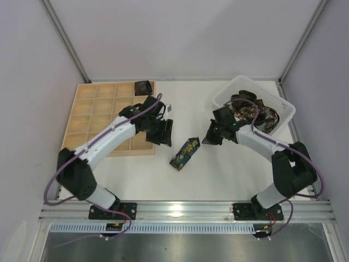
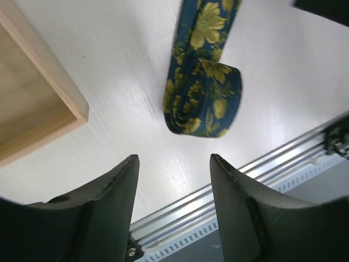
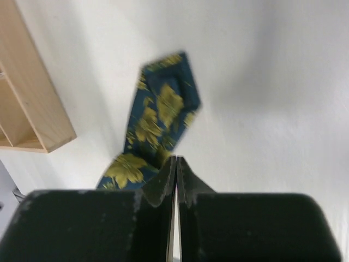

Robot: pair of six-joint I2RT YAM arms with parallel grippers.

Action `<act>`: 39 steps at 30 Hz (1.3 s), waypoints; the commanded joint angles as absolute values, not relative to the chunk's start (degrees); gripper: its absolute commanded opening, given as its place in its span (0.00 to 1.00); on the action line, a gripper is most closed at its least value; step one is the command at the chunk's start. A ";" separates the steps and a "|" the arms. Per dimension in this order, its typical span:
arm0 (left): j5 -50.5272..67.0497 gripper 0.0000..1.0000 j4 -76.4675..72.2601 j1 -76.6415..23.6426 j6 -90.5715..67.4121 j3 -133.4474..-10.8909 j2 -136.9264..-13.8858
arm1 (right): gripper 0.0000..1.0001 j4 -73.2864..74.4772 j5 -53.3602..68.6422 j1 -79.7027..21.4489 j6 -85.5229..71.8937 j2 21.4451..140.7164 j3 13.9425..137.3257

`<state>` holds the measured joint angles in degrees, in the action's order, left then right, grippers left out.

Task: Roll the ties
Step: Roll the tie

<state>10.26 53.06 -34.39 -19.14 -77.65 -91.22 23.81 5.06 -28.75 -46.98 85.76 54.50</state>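
Top external | tie point(image 1: 184, 154) clear of tray point(image 1: 103, 103) edge | left end effector point(image 1: 163, 136) apart | right end effector point(image 1: 208, 140) together

White table point(image 1: 218, 174), pale lilac walls point(image 1: 180, 33), aluminium rail point(image 1: 185, 210) at near edge

The left arm point(image 1: 103, 143) is leaning from its base at the lower left of the top view, elbow sitting low at the left, forearm slanting up and right toward the middle of the frame. The left gripper point(image 1: 162, 132) is pointing right and downward. In its wrist view the two dark fingers point(image 2: 109, 202) are standing apart with nothing between them. The right arm point(image 1: 267, 144) is bending from the lower right, elbow out at the right, forearm slanting up and left. The right gripper point(image 1: 210, 136) is pointing left toward the centre, and in its wrist view its fingers are pressing together tip to tip, gripping nothing.
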 commanded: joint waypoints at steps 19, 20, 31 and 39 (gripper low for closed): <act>17.49 0.62 50.01 -34.54 -37.61 -54.68 -58.81 | 0.00 18.02 14.35 -27.51 -33.48 103.98 60.31; 17.66 0.62 49.84 -34.63 -37.79 -54.15 -58.10 | 0.00 18.02 13.54 -27.68 -34.79 103.10 58.90; 18.99 0.63 49.92 -33.49 -35.07 -52.47 -59.33 | 0.00 19.50 9.05 -35.32 -49.73 86.77 44.03; 19.51 0.64 50.36 -32.52 -34.54 -50.10 -57.83 | 0.03 23.38 5.71 -38.50 -51.43 78.57 46.75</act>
<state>18.20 50.46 -33.52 -35.48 -51.03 -59.42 21.32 9.69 -39.00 -51.46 81.28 43.42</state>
